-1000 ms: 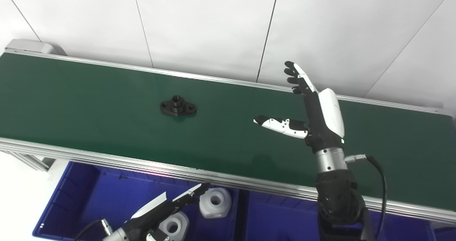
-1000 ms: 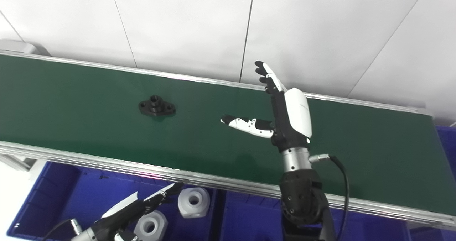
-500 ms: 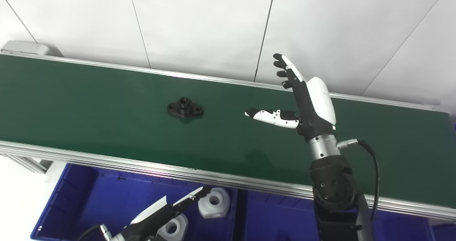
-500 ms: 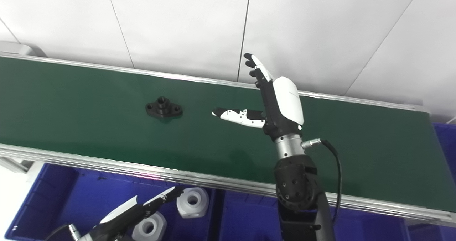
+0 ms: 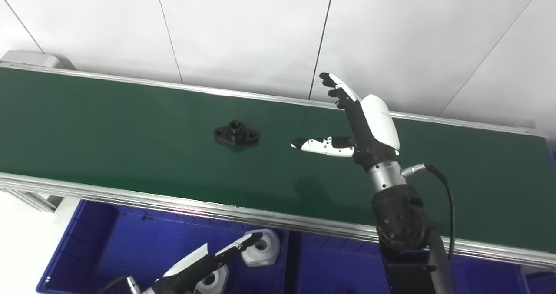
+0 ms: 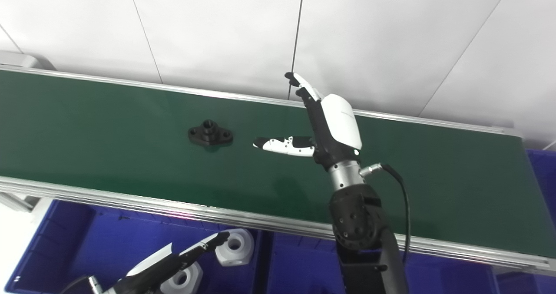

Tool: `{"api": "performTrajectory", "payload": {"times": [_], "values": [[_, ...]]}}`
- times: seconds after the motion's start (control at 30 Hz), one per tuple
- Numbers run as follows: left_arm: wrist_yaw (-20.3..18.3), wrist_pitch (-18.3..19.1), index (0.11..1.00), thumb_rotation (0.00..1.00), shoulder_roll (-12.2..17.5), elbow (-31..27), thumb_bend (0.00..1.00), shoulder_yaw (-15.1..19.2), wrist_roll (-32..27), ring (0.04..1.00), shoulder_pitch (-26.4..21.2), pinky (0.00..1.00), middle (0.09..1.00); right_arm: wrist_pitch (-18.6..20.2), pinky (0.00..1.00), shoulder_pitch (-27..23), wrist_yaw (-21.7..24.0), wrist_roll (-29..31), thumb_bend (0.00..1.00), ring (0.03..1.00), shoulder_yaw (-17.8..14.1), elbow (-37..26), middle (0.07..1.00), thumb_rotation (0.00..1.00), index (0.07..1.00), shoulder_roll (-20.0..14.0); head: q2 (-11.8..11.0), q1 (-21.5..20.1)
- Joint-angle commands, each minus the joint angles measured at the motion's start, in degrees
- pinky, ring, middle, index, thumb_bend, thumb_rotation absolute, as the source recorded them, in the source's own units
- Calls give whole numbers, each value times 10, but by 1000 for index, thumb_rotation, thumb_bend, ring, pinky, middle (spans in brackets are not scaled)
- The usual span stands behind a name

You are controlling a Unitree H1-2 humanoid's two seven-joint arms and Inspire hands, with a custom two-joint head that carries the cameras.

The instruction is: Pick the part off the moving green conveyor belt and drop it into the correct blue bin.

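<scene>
Part [image 5: 236,136] has travelled mid-belt toward your right hand [image 5: 362,127] — fingers spread, empty, lowered — so time your grasp now.

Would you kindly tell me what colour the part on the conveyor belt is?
The part is black, clearest in the left eye view.

I count one black flanged part [image 5: 236,135] on the one green conveyor belt [image 5: 108,124], middle of the frame. Two white parts [image 5: 262,252] lie in the blue bin [image 5: 95,242] at lower left; a second blue bin [image 5: 334,265] sits beside it. My two hands: right [image 5: 362,127], left [image 5: 204,261].
</scene>
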Motion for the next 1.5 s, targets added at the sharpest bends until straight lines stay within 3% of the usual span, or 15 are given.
{"api": "performTrajectory", "payload": {"times": [0.0, 0.17, 0.57, 0.8, 0.93, 1.17, 1.47], "values": [[7, -21, 1000, 429, 2, -9, 937, -1, -3, 1000, -4, 1000, 1000, 4, 739, -29, -3, -6, 852, 820, 3, -2, 861, 503, 916, 2, -1, -5], [7, -21, 1000, 448, 2, -2, 962, -2, -7, 1000, -6, 1000, 1000, -5, 748, -38, -10, -7, 845, 820, 7, 22, 860, 481, 922, 5, -10, -24], [12, -21, 1000, 463, 4, 8, 966, -5, -6, 1000, -18, 1000, 1000, -12, 769, -77, -14, -2, 844, 831, 19, 80, 859, 484, 923, 2, 3, -27], [15, -21, 1000, 464, 2, 18, 972, -8, -1, 1000, -23, 1000, 1000, -18, 765, -80, -15, 9, 841, 825, 24, 91, 855, 469, 917, -4, -10, -25], [10, -21, 1000, 427, 0, 25, 964, -11, -13, 1000, -26, 1000, 1000, -15, 776, -85, -5, 11, 850, 834, 31, 101, 861, 454, 910, -15, -14, -26], [16, -21, 1000, 450, 1, 26, 956, -14, -8, 1000, -25, 999, 1000, -1, 774, -111, 29, 9, 851, 829, 50, 151, 844, 371, 902, -40, -20, -42], [25, -21, 1000, 455, 0, 22, 970, -18, -2, 1000, -19, 996, 1000, -6, 759, -143, 30, -2, 882, 813, 65, 215, 836, 326, 878, -54, -23, -45]]}}
